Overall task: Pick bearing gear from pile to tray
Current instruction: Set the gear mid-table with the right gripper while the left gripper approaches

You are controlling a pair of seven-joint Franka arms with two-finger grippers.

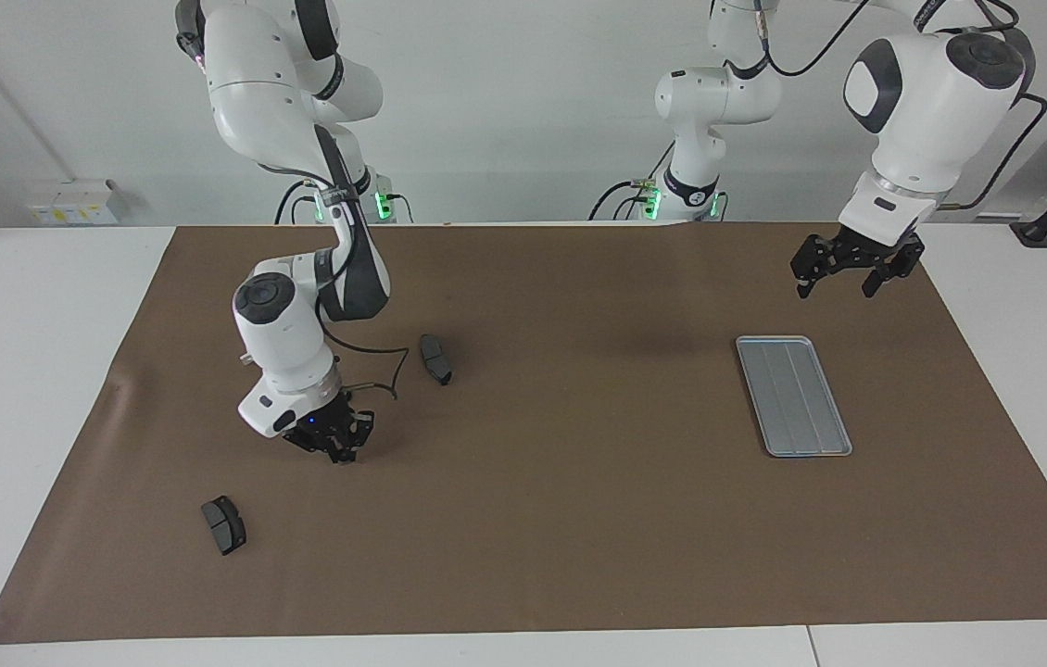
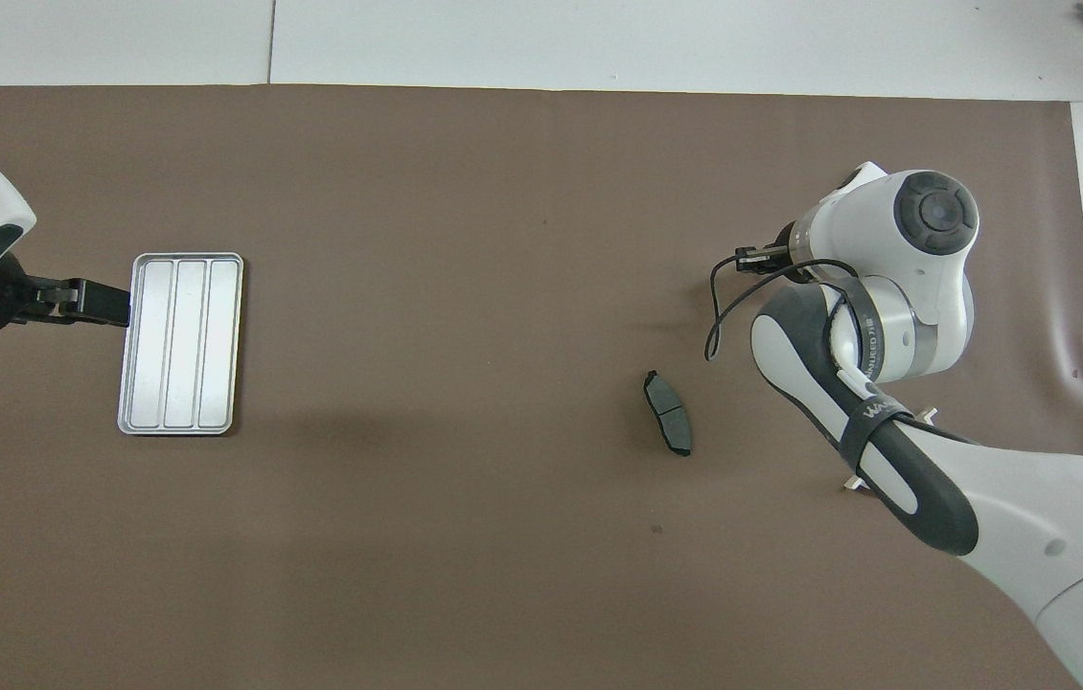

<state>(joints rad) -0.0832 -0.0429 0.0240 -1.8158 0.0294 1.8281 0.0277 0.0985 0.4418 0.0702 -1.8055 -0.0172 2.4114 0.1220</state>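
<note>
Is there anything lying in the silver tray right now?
No, the tray shows only its bare grooved floor in the overhead view, with no gear or pad in it.

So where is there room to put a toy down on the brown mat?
Bare mat lies between the tray and the dark pad. It is busier at the right arm's end, where the right gripper hangs low, shut, between that pad and another pad. The left gripper waits open by the tray.
</note>
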